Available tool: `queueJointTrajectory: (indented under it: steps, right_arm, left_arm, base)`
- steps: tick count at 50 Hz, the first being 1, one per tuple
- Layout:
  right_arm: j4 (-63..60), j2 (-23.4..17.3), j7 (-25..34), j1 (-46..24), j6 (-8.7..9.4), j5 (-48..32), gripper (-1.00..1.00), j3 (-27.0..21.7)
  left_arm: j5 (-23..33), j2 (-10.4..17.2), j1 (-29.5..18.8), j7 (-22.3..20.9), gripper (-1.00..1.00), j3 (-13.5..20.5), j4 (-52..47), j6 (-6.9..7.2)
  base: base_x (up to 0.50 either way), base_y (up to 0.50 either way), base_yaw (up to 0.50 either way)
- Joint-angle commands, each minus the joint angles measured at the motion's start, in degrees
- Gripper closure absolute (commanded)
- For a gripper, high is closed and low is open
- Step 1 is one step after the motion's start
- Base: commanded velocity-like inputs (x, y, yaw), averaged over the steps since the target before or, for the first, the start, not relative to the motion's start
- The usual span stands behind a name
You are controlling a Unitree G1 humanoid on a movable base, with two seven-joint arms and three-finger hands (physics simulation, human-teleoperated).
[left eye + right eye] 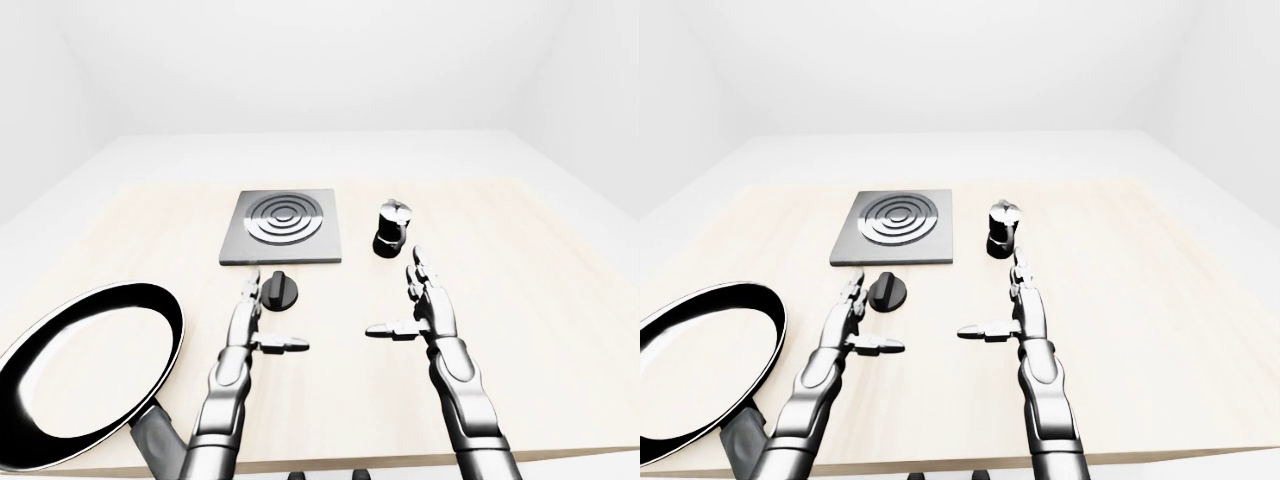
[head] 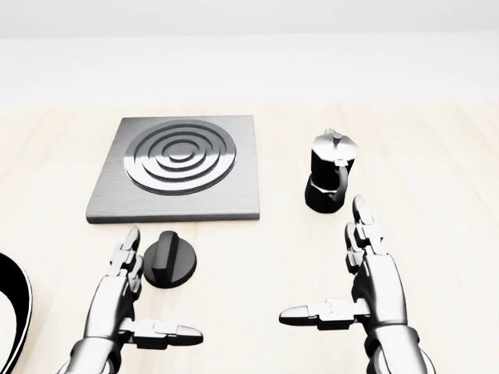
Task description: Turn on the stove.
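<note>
Pale wooden desk (image 1: 560, 300) bearing a square stove plate (image 2: 181, 167) with concentric rings. Directly below its lower edge in the head view lies a round black knob (image 2: 170, 259), apart from the plate. The left robot hand (image 2: 129, 300) is spread, fingers just beside the knob's left side, thumb pointing right. The right robot hand (image 2: 362, 284) is likewise spread, below a black moka pot (image 2: 329, 181). A black frying pan (image 1: 85, 375) sits at lower left.

A pale wooden table (image 1: 560, 330) carries four things — stove plate (image 2: 179, 165), knob (image 2: 170, 259), moka pot (image 2: 329, 173), frying pan (image 1: 85, 372).
</note>
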Motion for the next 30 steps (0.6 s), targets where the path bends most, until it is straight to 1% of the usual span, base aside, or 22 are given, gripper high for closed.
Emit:
queueJointTrajectory:
  steps: [1,5,7,8,11,13,15,21,22,24,26,27,28,30]
  right_arm:
    - [0.2,0.0,0.0,0.0,-0.17,0.0,-1.00,0.0]
    - [-0.3,0.0,0.0,0.0,0.30,0.0,-1.00,0.0]
    - [0.0,0.0,0.0,-0.1,0.12,0.0,-1.00,0.0]
    - [0.2,0.0,0.0,-0.1,-0.07,0.0,-1.00,0.0]
    - [0.3,0.0,0.0,0.0,-0.22,0.0,-1.00,0.0]
    - [0.1,0.0,0.0,0.0,-0.06,0.0,-1.00,0.0]
    - [0.1,0.0,0.0,0.0,-0.07,0.0,-1.00,0.0]
    - [0.2,0.0,0.0,0.0,-0.07,0.0,-1.00,0.0]
    - [0.1,0.0,0.0,0.0,-0.02,0.0,-1.00,0.0]
    - [0.4,0.0,0.1,-0.1,-0.24,0.0,-1.00,0.0]
    - [0.1,0.0,0.0,0.0,0.07,0.0,-1.00,0.0]
    - [0.3,0.0,0.1,-0.1,-0.09,0.0,-1.00,0.0]
    - [0.7,0.0,0.1,-0.2,-0.42,0.1,-1.00,-0.1]
    - [0.8,-0.1,0.1,-0.2,-0.51,0.1,-1.00,-0.1]
  left_arm:
    - [0.9,-0.2,0.1,-0.3,-1.00,-0.5,0.6,-0.03]
    - [1.0,-0.2,0.1,-0.4,-1.00,-0.5,0.8,-0.28]
    - [1.1,-0.2,0.1,-0.5,-1.00,-0.6,1.4,-0.79]
    - [1.2,-0.3,0.2,-0.5,-1.00,-0.7,0.9,-0.46]
    - [1.4,-0.4,0.4,-0.5,-1.00,-0.8,0.7,-0.55]
    - [1.5,-0.5,0.7,-0.5,-1.00,-1.0,0.1,-0.17]
    - [1.5,-0.5,0.6,-0.7,-1.00,-1.0,0.8,-0.84]
    - [1.7,-0.6,0.9,-1.0,-1.00,-1.3,0.2,-0.45]
    - [1.8,-0.6,0.9,-1.1,-1.00,-1.3,0.4,-0.68]
    - [1.9,-0.8,1.3,-1.2,-1.00,-1.6,-0.4,-0.19]
    - [2.0,-0.8,1.4,-1.3,-1.00,-1.7,-0.5,-0.26]
    - [2.1,-0.8,1.5,-1.4,-1.00,-1.8,-0.6,-0.22]
    - [2.2,-0.9,1.5,-1.5,-1.00,-1.9,-0.4,-0.55]
    - [2.4,-1.0,1.9,-1.6,-1.00,-2.1,-1.2,-0.20]
  base:
    - [0.00,0.00,0.00]
    - [0.00,0.00,0.00]
    - [0.00,0.00,0.00]
    - [0.00,0.00,0.00]
    - [0.00,0.00,0.00]
    - [0.00,0.00,0.00]
    - [0.00,0.00,0.00]
    - [0.00,0.00,0.00]
    - [0.00,0.00,0.00]
    - [0.00,0.00,0.00]
    - [0.00,0.00,0.00]
    - [0.00,0.00,0.00]
    - [0.00,0.00,0.00]
    - [0.00,0.00,0.00]
